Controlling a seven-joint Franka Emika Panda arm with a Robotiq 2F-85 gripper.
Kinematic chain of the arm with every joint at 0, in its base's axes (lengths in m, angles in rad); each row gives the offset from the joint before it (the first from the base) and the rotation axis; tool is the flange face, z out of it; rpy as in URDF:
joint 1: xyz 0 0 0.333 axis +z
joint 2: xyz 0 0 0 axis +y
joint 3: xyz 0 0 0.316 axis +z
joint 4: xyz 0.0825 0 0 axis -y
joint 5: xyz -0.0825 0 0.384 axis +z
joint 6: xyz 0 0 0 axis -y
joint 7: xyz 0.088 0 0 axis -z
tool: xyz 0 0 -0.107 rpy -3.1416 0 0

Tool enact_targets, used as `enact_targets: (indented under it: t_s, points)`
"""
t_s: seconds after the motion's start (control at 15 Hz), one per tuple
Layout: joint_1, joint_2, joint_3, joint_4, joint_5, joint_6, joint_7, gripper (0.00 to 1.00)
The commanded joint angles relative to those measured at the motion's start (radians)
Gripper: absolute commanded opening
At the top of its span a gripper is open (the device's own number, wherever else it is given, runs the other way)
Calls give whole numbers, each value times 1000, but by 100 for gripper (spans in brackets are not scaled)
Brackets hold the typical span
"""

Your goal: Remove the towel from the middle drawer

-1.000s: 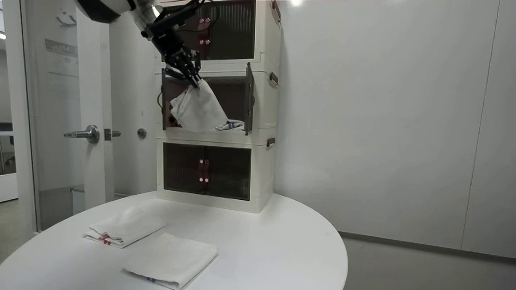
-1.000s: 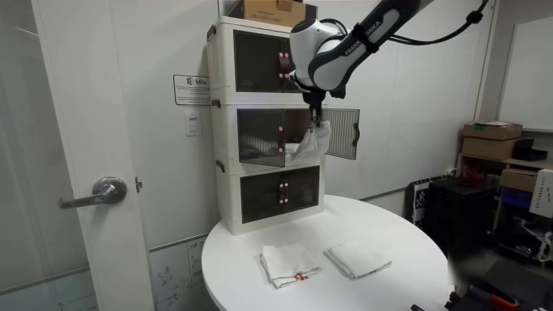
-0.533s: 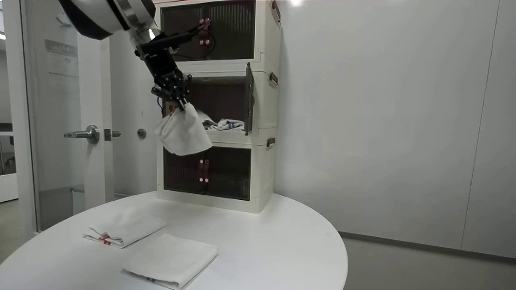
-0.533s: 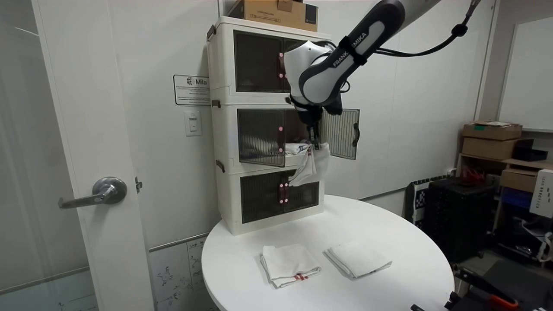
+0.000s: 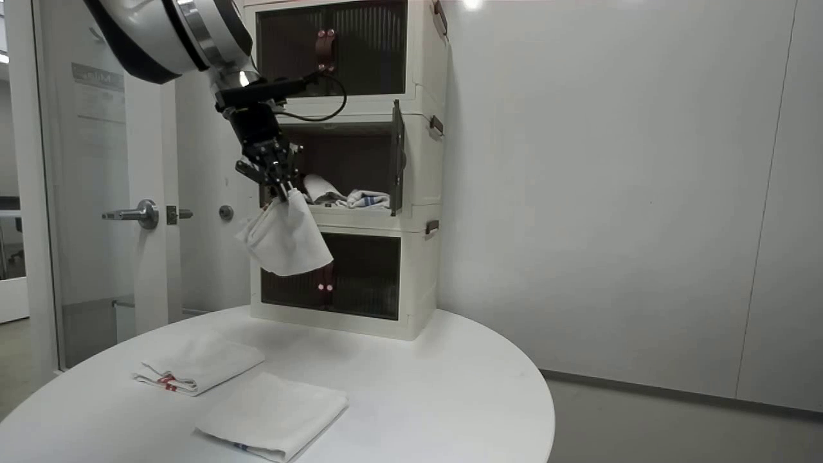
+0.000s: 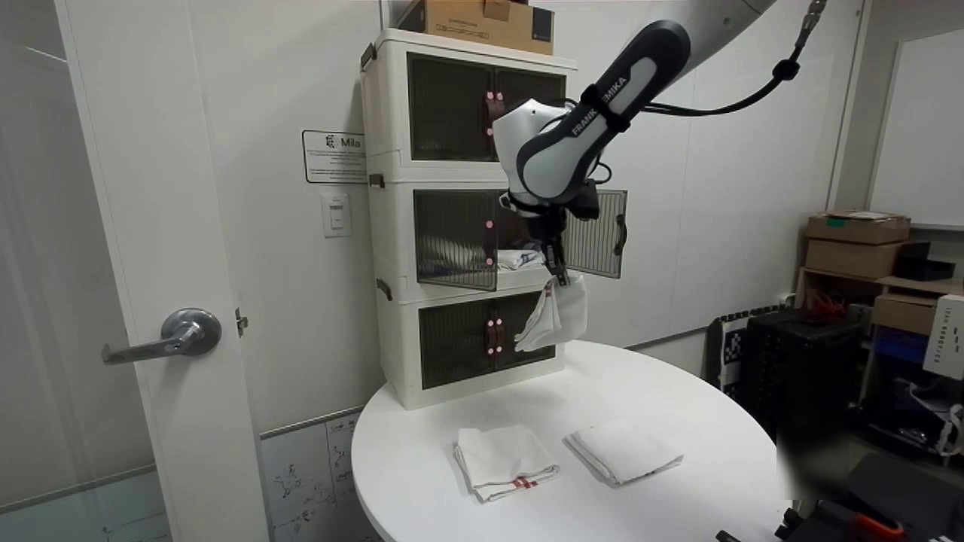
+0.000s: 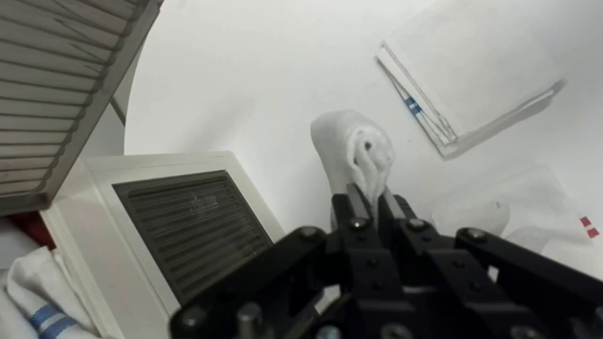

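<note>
The towel, a white cloth, hangs folded from my gripper in both exterior views (image 5: 289,235) (image 6: 557,320); a small red stripe shows near its top in an exterior view. My gripper (image 5: 285,191) (image 6: 561,280) is shut on its upper edge. In the wrist view, the towel (image 7: 346,146) is pinched between the fingertips (image 7: 372,202). The middle drawer (image 5: 350,161) (image 6: 520,280) is the centre compartment of the white cabinet, with both dark ribbed doors open. The towel hangs outside it, in front of the lower compartment and above the table.
Other white towels (image 5: 368,199) (image 6: 518,258) stay inside the middle compartment, one with blue stripes. Open doors (image 5: 398,157) (image 6: 456,239) stick out; one (image 7: 61,94) shows in the wrist view. The round table (image 5: 463,399) bears a red-marked folded towel (image 5: 199,360) and a blue-marked one (image 5: 276,411).
My gripper has carried the towel out of the middle compartment's opening and lowered it in front of the lower compartment. The towels left inside now show more.
</note>
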Motion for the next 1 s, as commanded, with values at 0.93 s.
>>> enact_targets:
  t_s: [0.93]
  points:
    - [-84,-6,-95,-234,-138,319,-15,5]
